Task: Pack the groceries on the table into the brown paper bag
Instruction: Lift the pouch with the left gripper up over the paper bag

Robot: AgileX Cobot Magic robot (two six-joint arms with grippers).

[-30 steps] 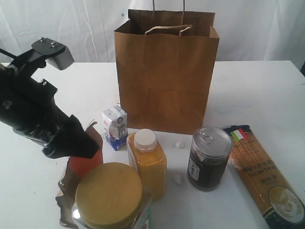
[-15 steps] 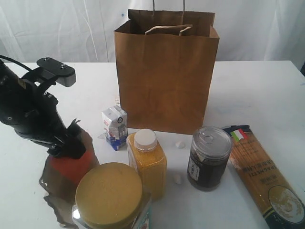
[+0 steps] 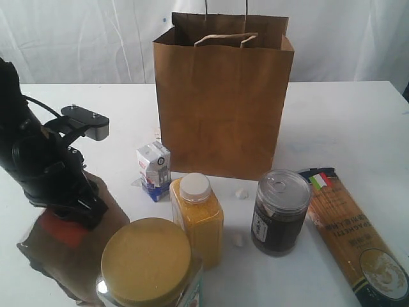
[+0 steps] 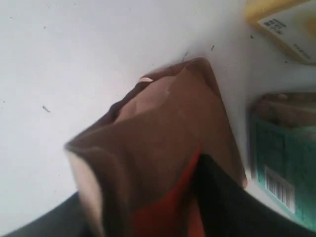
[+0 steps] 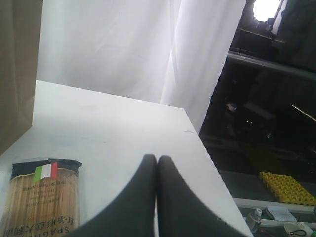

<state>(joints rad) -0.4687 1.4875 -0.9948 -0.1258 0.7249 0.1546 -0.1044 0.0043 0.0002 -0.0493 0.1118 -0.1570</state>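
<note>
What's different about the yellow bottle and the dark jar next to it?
The yellow bottle has a small white cap; the dark jar has a wide silver lid. The bottle looks squarish, the jar round. Both stand upright on the table in front of the bag.

A white curtain point(image 3: 77, 38) hangs in folds behind the white bench point(image 3: 358, 109). Past the curtain's edge, the right wrist view shows a dark room with a bright lamp point(image 5: 266, 7) and a yellow object point(image 5: 287, 187).

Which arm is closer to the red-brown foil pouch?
Left. The left gripper is on the red-brown foil pouch, jaws around it; the right gripper is far off, near the spaghetti packet.
</note>
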